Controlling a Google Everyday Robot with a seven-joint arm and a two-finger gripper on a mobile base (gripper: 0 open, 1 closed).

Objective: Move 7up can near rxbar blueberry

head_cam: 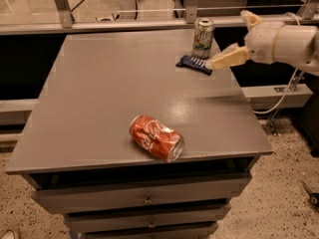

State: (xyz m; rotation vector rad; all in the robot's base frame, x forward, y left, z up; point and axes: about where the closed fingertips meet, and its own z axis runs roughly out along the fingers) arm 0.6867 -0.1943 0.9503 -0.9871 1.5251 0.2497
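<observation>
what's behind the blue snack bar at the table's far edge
An upright whitish-green drink can stands just behind the dark blue snack bar. The pale open hand hovers beside them; one finger covers the bar's end.

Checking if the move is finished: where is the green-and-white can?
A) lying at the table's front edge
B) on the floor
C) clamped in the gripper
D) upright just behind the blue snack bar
D: the can stands upright just behind the snack bar near the table's far edge; the gripper is off to its right, clear of it.
</observation>
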